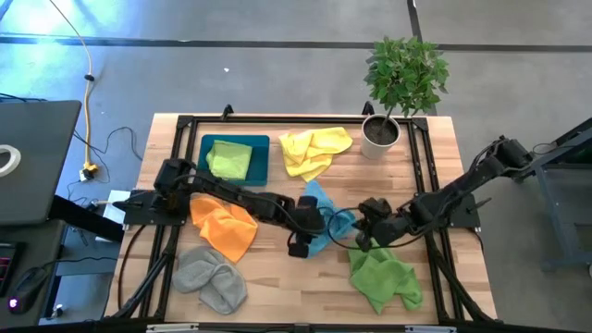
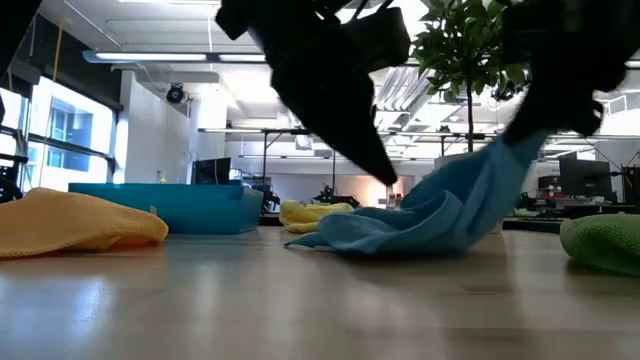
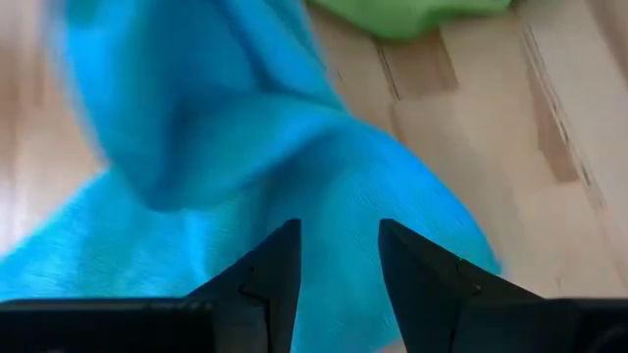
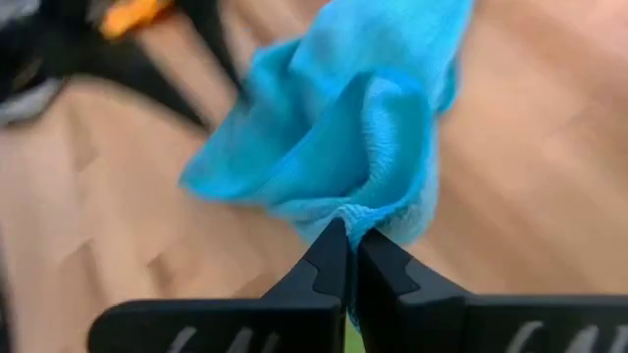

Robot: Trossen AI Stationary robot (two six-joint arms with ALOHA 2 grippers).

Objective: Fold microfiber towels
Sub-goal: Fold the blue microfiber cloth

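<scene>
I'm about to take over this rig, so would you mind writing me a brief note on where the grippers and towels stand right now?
Right gripper: shut on an edge of the light blue microfiber towel at mid-table, lifting that side.
Left gripper: fingers open, over the same towel, holding nothing.
Elsewhere: a light green cloth lies in the dark teal rectangular tray; the yellow towel is beside the tray, the orange towel and grey towel lie on the left, the bright green towel on the right.
Done: the cloth in the tray looks the flattest.
Left: the blue towel and the four crumpled ones.
</scene>
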